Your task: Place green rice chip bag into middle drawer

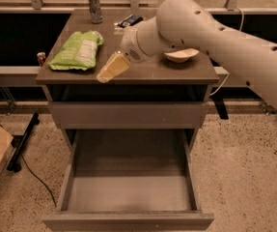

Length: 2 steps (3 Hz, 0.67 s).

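Your gripper [113, 67] hangs over the front edge of the cabinet top [176, 72]; how wide it is you cannot tell. The green rice chip bag [77, 50] lies flat just beside it, leftward in view, long axis front-to-back, above the open middle drawer [128, 195]

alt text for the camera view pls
A white robot arm holds its gripper over the cabinet top, just right of a green chip bag lying there. Below, the middle drawer is pulled open; a white bowl and a can also sit on top.
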{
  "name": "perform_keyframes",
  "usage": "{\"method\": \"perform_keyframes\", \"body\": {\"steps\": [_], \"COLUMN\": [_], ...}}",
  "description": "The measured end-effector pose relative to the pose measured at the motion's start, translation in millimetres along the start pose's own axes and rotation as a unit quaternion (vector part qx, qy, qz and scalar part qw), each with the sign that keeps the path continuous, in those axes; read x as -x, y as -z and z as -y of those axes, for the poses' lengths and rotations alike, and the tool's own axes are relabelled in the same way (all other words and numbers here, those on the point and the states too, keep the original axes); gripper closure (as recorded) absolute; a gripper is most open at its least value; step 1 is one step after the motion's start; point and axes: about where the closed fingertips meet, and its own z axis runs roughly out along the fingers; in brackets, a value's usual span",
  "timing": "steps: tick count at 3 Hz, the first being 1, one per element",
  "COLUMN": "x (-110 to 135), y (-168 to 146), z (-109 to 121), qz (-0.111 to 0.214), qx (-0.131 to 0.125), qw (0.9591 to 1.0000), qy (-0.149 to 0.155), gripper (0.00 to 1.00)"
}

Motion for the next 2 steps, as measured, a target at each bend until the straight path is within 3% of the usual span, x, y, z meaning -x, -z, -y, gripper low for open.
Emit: {"method": "perform_keyframes", "body": {"steps": [2], "x": [18.9], "y": [-90.4], "z": [18.6], "qz": [0.051], "qx": [0.022], "qw": [0.9983], "qy": [-0.019], "gripper": [0.00]}}
